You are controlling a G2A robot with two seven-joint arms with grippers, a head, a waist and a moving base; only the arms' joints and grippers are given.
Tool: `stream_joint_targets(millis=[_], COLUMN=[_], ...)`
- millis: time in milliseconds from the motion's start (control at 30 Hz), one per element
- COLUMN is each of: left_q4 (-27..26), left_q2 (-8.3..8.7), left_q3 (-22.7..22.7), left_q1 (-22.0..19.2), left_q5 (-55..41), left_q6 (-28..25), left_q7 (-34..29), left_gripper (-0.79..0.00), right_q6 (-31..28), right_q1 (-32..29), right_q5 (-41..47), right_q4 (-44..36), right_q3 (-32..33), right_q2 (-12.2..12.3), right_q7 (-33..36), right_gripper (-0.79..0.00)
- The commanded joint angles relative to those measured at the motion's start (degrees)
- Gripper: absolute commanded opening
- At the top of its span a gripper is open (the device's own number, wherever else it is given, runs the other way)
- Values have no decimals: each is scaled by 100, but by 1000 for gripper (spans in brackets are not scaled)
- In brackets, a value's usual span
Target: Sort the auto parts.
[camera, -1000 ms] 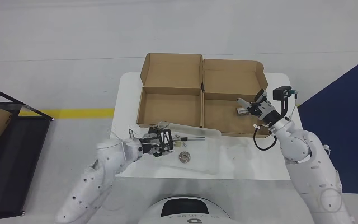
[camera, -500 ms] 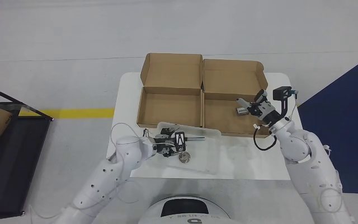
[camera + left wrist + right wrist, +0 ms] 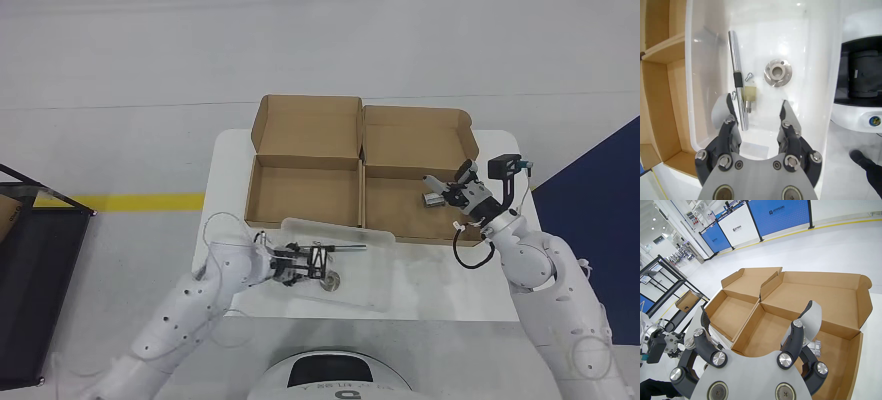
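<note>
The left gripper [image 3: 757, 102] hangs over the left end of the clear tray [image 3: 687, 75] on the near worktop. Its fingers are spread and empty, straddling one end of the steel rod [image 3: 735, 62] and a small fitting [image 3: 749, 93]; a flange [image 3: 778, 73] lies apart. This looks like a pick: centre on the rod alone, clear of the fitting, before closing. Farther right, the right gripper [image 3: 758, 311] hovers released over the right box [image 3: 772, 336], where a metal part [image 3: 816, 346] lies. Lettering marks the far panels [image 3: 780, 219].
</note>
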Motion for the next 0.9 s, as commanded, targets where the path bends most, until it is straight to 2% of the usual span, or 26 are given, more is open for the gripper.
stream_joint_targets(millis=[0,33,133,200,367,500,867], left_q4=[75,125,345,539,955,1125,1417], left_q2=[-48,-76,-174,-243,-398,-478,-571], left_q3=[147,243,618,837,1173,1291,1463], left_q1=[-82,-134,-338,-497,-827,-956,-1126], left_q5=[23,59,67,62,-115,-206,-334], left_q6=[205,291,281,279,385,572,572], left_q7=[-275,-404,-561,-632,-726,-901,-1108], left_gripper=[-723,-705,-579,-542,-554,-523,-520], right_q6=[0,0,0,0,0,0,0], right_q1=[0,0,0,0,0,0,0], right_q5=[0,0,0,0,0,0,0], right_q4=[0,0,0,0,0,0,0], right_q3=[0,0,0,0,0,0,0], right_q2=[0,0,0,0,0,0,0], right_q7=[0,0,0,0,0,0,0], right_gripper=[0,0,0,0,0,0,0])
